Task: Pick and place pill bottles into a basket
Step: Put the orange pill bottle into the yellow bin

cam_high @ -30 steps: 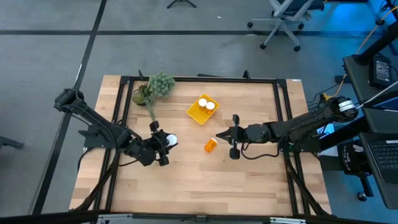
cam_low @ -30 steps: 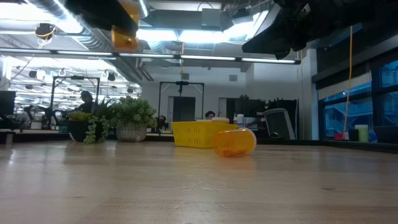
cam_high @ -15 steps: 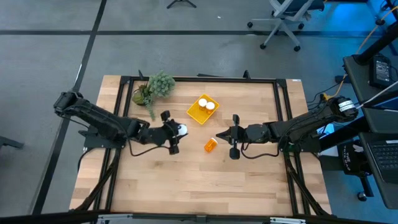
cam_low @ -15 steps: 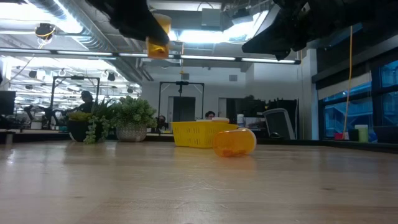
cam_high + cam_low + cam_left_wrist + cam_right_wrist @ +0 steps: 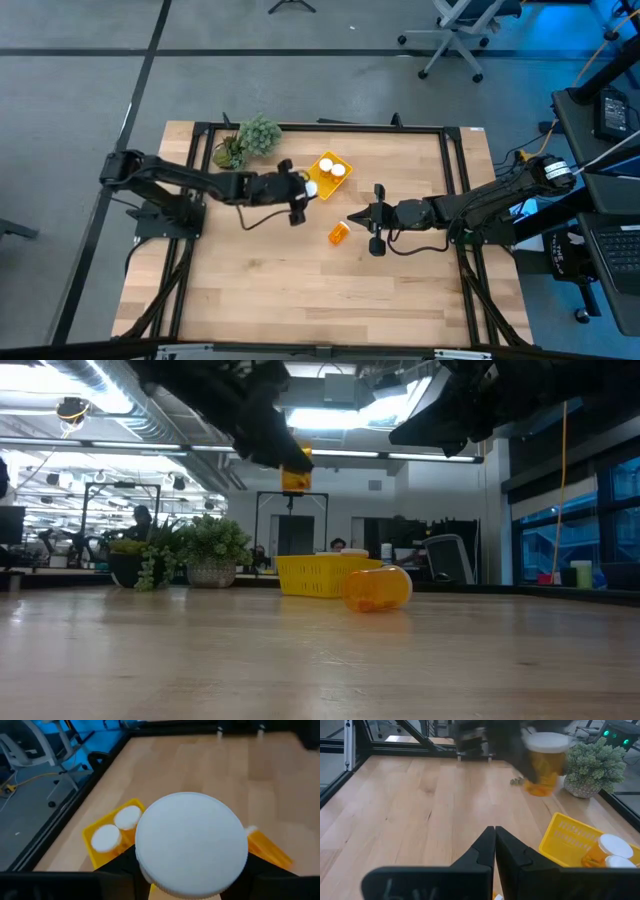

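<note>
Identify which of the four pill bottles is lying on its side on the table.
The lone bottle on the bare wood just ahead of the right gripper. Two others stand in the yellow basket, and the fourth is held in the air by the left gripper.

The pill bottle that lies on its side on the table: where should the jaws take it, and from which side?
Probably from straight above, closing across the orange body of the fallen pill bottle at mid-length, since it lies flat on the table and could roll. The right gripper waits beside it, jaws shut. The basket is close behind.
</note>
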